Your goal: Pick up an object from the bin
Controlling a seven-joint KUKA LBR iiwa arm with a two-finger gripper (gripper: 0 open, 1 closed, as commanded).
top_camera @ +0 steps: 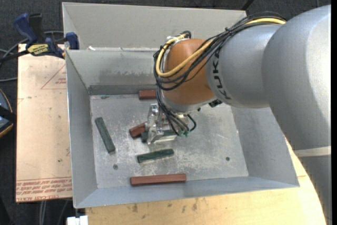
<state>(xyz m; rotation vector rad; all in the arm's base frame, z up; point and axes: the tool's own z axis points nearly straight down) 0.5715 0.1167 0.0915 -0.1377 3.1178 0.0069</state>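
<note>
1. While the arm (253,60) reaches in from the right, its claw (156,133) sits low over the middle of the bin (79,113), close to the floor.
2. A small red-brown block (137,130) lies just beside the claw on its left, touching it or nearly so; I cannot tell which.
3. Whether the claw is wide or narrow cannot be told, since the orange cover (184,74) and the cables (174,68) hide much of it, and nothing is clearly held.
4. A short green stick (155,156) lies flat just in front of the claw, apart from it.
5. A longer green stick (104,135) lies slanted near the left wall, well apart from the claw.
6. A long brown stick (158,179) lies along the front wall.
7. A brown block (147,94) rests against the back wall, partly behind the orange cover.
</note>
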